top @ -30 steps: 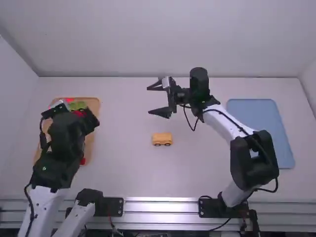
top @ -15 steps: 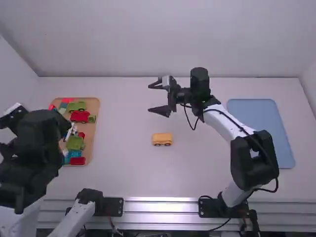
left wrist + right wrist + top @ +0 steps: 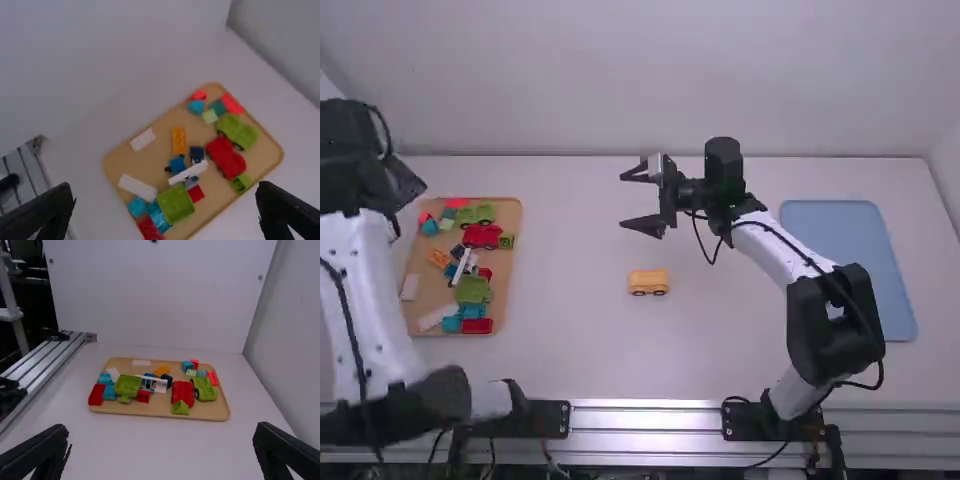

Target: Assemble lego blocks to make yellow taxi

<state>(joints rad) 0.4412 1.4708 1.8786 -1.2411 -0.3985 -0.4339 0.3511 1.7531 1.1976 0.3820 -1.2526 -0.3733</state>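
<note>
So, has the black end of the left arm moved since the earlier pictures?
Yes, leftward: in the high view, the left arm's black end first covered much of the tan tray; now it sits mostly left of it.

Yellow wheeled car body [image 3: 648, 281], upright, nearer the arm bases than the right gripper's [image 3: 623, 200] jaws; loose multicoloured blocks [image 3: 175, 204], clustered ahead of the left gripper's [image 3: 405, 186] jaws.

Built in black and white: footed in white at the right arm's base [image 3: 790, 395], bulked out in rounded black joints [image 3: 835, 315] just beyond that base, sleeved in a smooth white link [image 3: 775, 245] farther off, looped with thin black cables [image 3: 715, 248], tipped farthest from the base with a black, wedge-fingered right gripper [image 3: 623, 202]. Matched on the left arm [image 3: 360, 290], well apart from that base.
</note>
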